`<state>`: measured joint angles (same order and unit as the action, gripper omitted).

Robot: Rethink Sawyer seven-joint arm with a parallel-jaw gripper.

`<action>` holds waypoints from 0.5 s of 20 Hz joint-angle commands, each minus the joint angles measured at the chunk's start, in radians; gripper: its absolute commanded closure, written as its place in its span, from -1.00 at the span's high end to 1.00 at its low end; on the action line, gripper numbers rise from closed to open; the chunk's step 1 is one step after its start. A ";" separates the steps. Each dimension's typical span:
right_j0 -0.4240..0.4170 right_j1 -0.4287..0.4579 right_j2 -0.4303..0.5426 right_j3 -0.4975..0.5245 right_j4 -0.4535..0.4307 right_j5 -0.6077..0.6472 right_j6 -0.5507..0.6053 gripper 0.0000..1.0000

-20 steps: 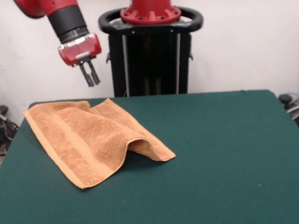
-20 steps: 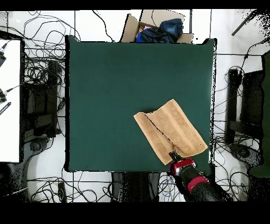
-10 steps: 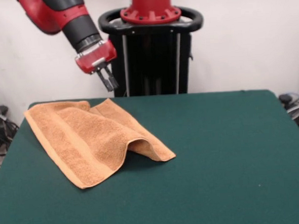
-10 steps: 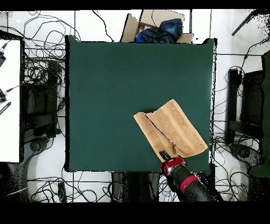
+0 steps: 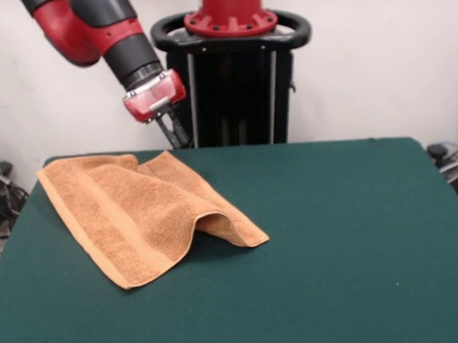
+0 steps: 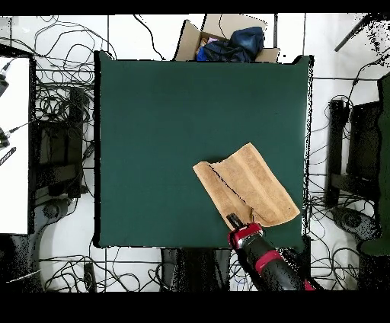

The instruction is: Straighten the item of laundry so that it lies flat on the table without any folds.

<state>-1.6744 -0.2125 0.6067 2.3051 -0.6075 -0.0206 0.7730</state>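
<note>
A: The towel (image 5: 142, 216), where did it lie?

B: It lay on the desk (image 5: 334, 235), in the corner area by the robot's side. From overhead it (image 6: 245, 190) sat near the bottom right corner of the green top (image 6: 167, 129), with one corner reaching close to the right edge and its lower corners close to the bottom edge.

A: Was it flat?

B: No. In the front view, part of it was folded over itself: a narrower flap lay across the wider sheet, and the fold rose in a soft hump near its middle, casting a shadow underneath. A flat woven band ran along the long edge facing the camera. The corner pointing toward the middle of the desk rested on the green surface.

A: And the gripper?

B: The gripper (image 5: 174, 134) hung in the air above the far edge of the desk, just beyond the far corner of the towel and clear of the cloth. The red and black arm (image 5: 100, 28) slanted down to it from the upper left of the front view. Overhead, the gripper (image 6: 233, 222) showed at the bottom edge of the desk, right beside the towel's lower corner.

A: Spread or pressed together?

B: The two dark fingers looked pressed close together, with only a narrow gap visible between them and nothing held.

A: Anything else around?

B: A cardboard box (image 6: 190, 38) holding dark blue cloth stood beyond the desk's top edge in the overhead view, amid cables on the floor.
</note>
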 commanded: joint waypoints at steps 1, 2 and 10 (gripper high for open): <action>0.037 0.057 -0.045 -0.183 -0.095 -0.127 0.172 -1.00; 0.039 0.057 -0.046 -0.187 -0.102 -0.132 0.176 -1.00; 0.042 0.066 -0.051 -0.209 -0.150 -0.171 0.196 -1.00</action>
<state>-1.6744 -0.1937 0.6039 2.2460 -0.7106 -0.1521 0.7730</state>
